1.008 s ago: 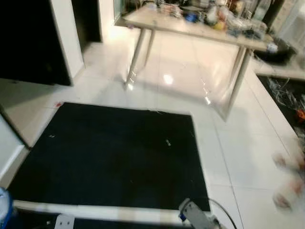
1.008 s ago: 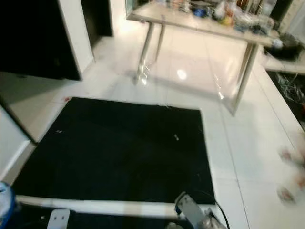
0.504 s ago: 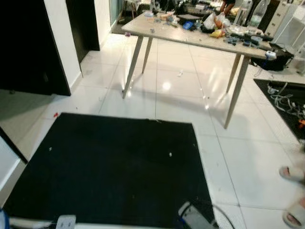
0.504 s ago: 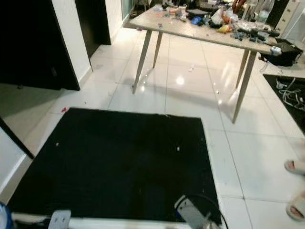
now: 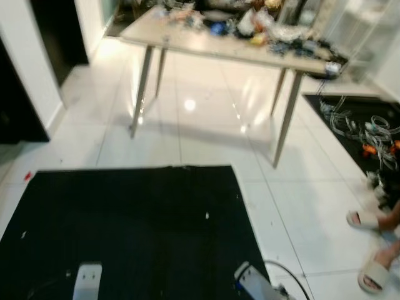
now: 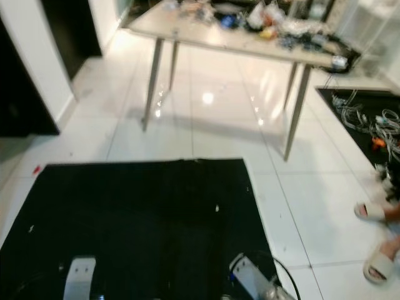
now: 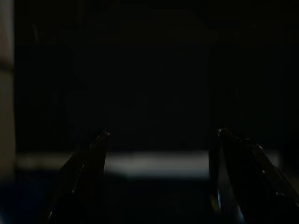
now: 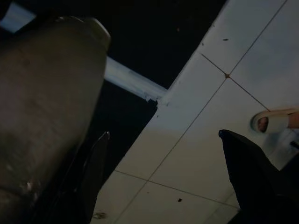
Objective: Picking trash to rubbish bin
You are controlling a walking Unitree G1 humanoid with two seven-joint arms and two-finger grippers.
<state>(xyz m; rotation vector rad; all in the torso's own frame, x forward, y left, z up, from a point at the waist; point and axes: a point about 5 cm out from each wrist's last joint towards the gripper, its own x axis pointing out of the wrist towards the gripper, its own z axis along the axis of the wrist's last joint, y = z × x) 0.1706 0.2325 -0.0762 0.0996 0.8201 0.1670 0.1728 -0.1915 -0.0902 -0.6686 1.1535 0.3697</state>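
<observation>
From the head camera, a black mat [image 5: 125, 231] covers the white tiled floor [image 5: 206, 134] right ahead, with small pale specks [image 5: 207, 216] on it, too tiny to say which way any of them points. Beyond the mat stands a long worktop [image 5: 187, 41] on slanted legs, its long side running across the room, piled with clutter [image 5: 262, 28]. On the right, a second dark mat holds tangled cables [image 5: 365, 131], and a person's sandalled feet [image 5: 375, 250] stand on the tiles. No bin to report.

Left wrist view now: very dark, the left hand [image 7: 161, 140] has its two black fingers well apart, with a pale strip beyond them.

Right wrist view: the right hand [image 8: 163, 140] is spread wide too, nothing between its fingers, hanging over the edge where mat meets tile, a sandalled foot [image 8: 275, 121] beyond it.
</observation>
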